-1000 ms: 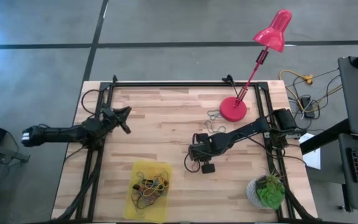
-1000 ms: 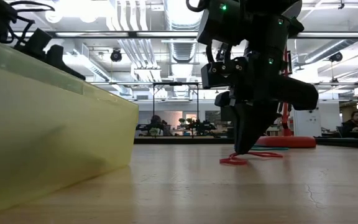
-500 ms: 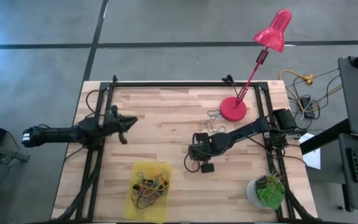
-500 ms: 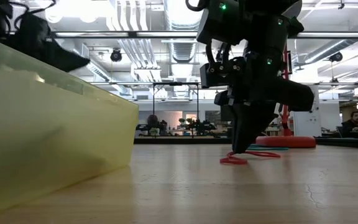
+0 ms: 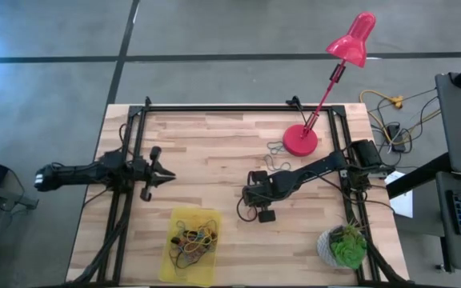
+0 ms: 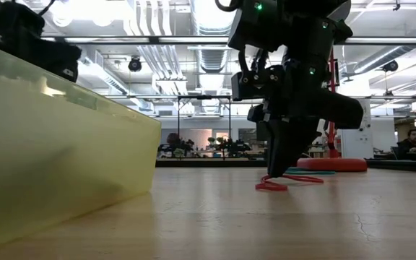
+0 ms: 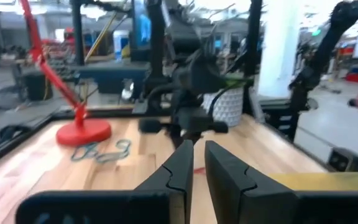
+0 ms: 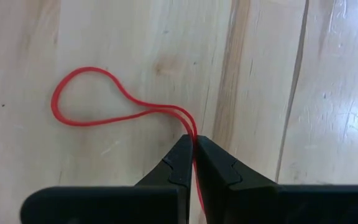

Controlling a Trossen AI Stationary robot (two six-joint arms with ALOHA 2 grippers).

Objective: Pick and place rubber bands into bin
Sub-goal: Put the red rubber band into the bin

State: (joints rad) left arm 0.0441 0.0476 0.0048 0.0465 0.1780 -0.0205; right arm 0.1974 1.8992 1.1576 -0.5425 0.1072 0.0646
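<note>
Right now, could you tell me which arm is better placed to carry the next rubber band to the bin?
The right. Its gripper is down at mid-table, jaws pinched on the red rubber band. The left gripper hovers empty beyond the bin.

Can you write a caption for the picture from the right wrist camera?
Right gripper shut, pinching a red rubber band that lies looped on the wooden table.
</note>
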